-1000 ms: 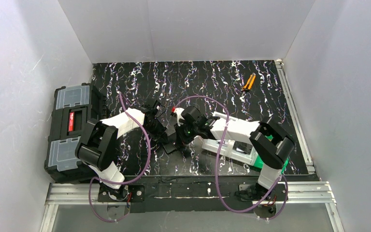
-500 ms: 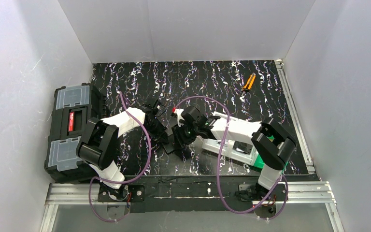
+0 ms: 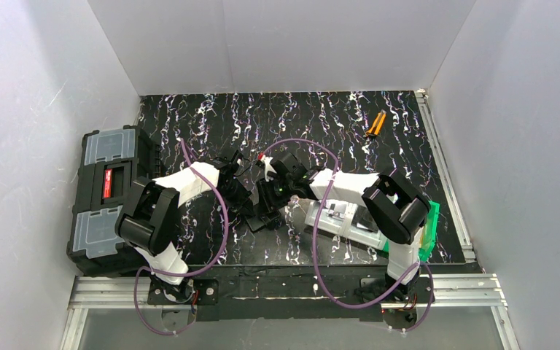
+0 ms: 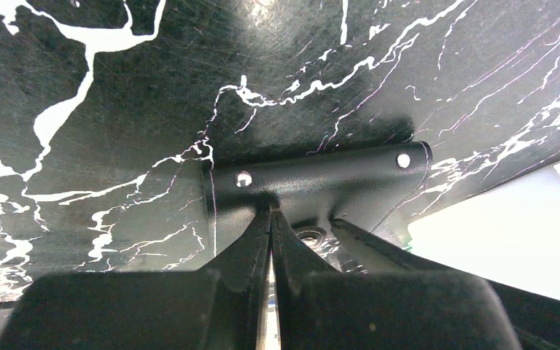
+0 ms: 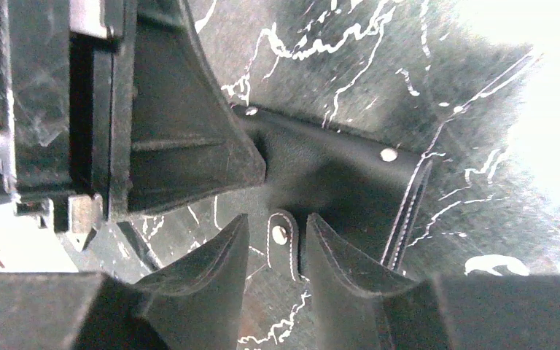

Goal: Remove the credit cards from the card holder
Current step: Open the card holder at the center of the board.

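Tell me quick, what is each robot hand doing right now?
Left gripper: shut, pinching the card holder.
Right gripper: open, holding nothing.

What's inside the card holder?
Of the card holder only the black outside shows, pinched by the left gripper, snap tab inside the open right gripper. The inside is covered; no cards visible.
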### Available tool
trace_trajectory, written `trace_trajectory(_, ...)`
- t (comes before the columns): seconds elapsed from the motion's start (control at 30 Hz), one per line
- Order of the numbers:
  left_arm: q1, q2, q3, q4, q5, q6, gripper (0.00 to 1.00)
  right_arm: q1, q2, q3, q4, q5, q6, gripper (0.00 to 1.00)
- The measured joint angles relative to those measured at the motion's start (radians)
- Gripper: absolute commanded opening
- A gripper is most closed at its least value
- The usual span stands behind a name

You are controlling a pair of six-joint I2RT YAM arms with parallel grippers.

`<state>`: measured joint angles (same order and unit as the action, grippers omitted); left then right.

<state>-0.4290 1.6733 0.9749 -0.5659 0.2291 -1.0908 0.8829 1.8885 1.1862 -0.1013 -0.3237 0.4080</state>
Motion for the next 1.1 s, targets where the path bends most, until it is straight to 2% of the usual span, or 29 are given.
trace_trajectory(0.37, 0.005, 0.007, 0.001, -0.003, 0.009, -0.023, 0.00, -0.004, -0.005, -0.045, 0.052, -0.043, 0.050, 0.36)
trace_trajectory(0.57, 0.007, 0.008, 0.002, -0.005, 0.012, -0.031, 0.00, -0.003, -0.005, -0.045, 0.044, -0.037, 0.058, 0.34)
trace_trajectory(0.7, 0.008, 0.012, 0.002, -0.005, 0.016, -0.035, 0.00, 0.003, -0.006, -0.043, 0.036, -0.022, 0.049, 0.27)
trace_trajectory(0.9, 0.009, 0.015, 0.001, -0.006, 0.019, -0.042, 0.00, 0.024, -0.006, -0.019, -0.012, 0.016, 0.021, 0.27)
trace_trajectory(1.1, 0.009, 0.024, 0.002, -0.007, 0.042, -0.048, 0.00, 0.058, 0.002, 0.022, -0.095, 0.017, 0.006, 0.42)
